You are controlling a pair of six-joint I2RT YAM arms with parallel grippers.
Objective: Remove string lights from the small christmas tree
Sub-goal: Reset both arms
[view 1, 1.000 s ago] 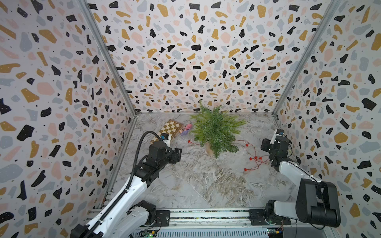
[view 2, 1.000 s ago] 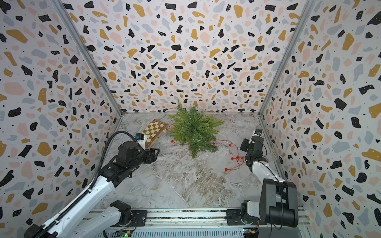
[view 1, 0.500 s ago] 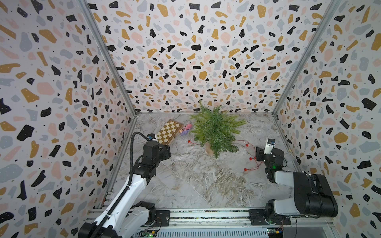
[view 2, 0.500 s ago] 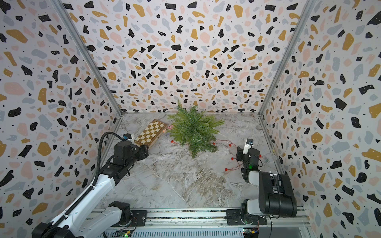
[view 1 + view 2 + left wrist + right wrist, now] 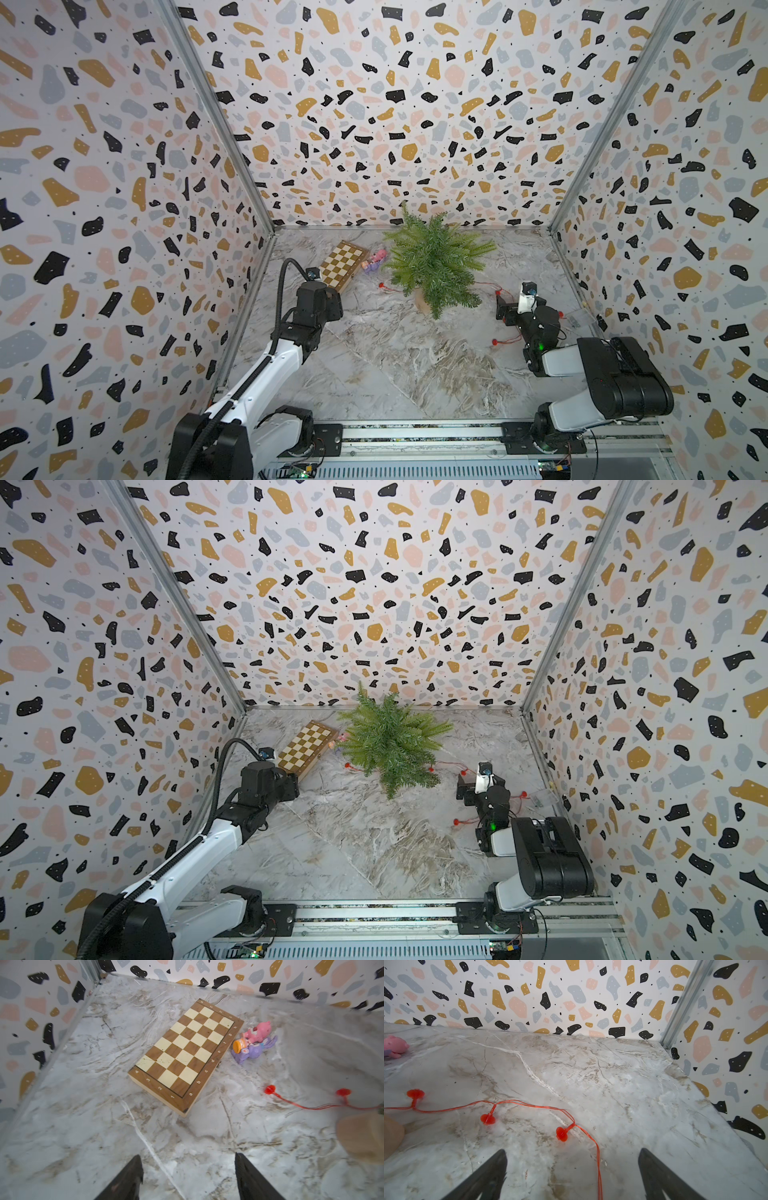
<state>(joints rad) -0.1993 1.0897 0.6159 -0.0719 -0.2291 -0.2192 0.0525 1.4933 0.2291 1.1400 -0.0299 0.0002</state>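
Right wrist, right claw (image 5: 572, 1150) low, spread wide

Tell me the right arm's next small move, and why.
Probably lower the right gripper and close on the string lights: its jaws stand open and empty over the wire, which runs toward the base of the small christmas tree.

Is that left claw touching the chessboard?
Apart. The left wrist view shows the open left claw hovering, with a stretch of bare marble floor between its tips and the chessboard.
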